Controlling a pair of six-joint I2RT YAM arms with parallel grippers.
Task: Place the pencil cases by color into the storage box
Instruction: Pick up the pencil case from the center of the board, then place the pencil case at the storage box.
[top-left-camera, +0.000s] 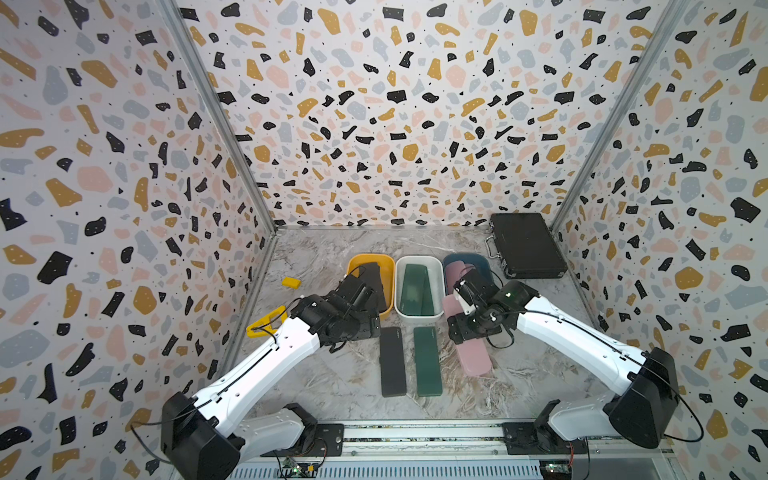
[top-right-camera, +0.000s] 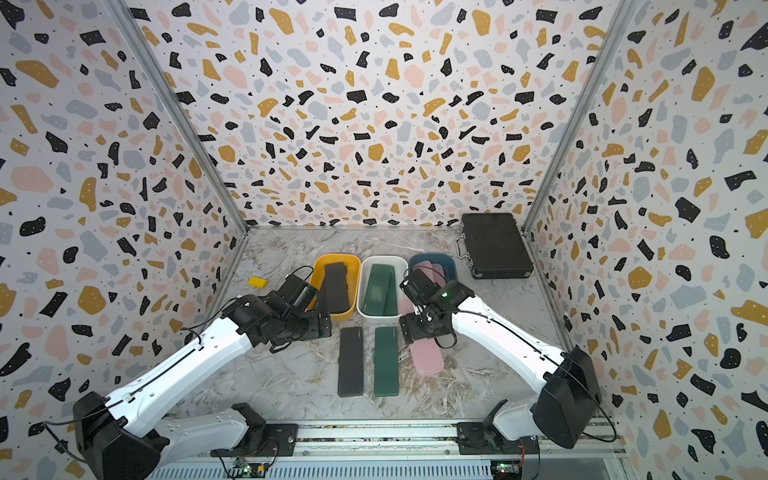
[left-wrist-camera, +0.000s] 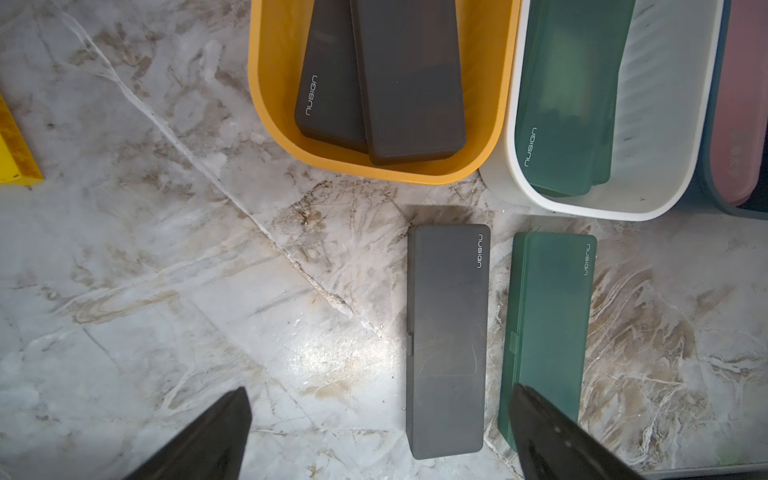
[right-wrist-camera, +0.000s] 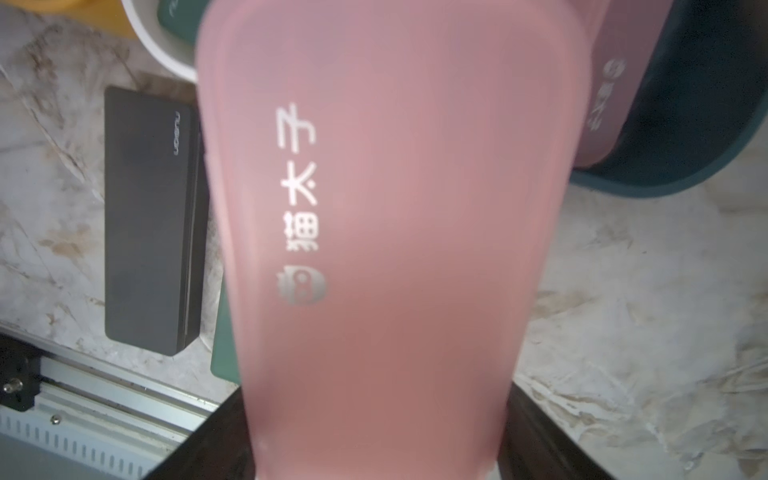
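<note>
Three pencil cases are outside the bins in both top views. A black case (top-left-camera: 392, 361) and a green case (top-left-camera: 427, 360) lie flat on the marble, and a pink case (top-left-camera: 473, 359) sits to their right, near the blue bin (top-left-camera: 484, 261) and under the right gripper (top-left-camera: 465, 332). From the left wrist, the left gripper (left-wrist-camera: 380, 390) hangs empty above the table, fingers spread wide. From the right wrist, the jaws pinch the pink case's long edges; it looks light, stiff and smooth, so squeezing across its width seems the safest hold.

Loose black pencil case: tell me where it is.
In both top views the black pencil case lies flat on the table in front of the yellow bin, a green pencil case parallel on its right.
</note>
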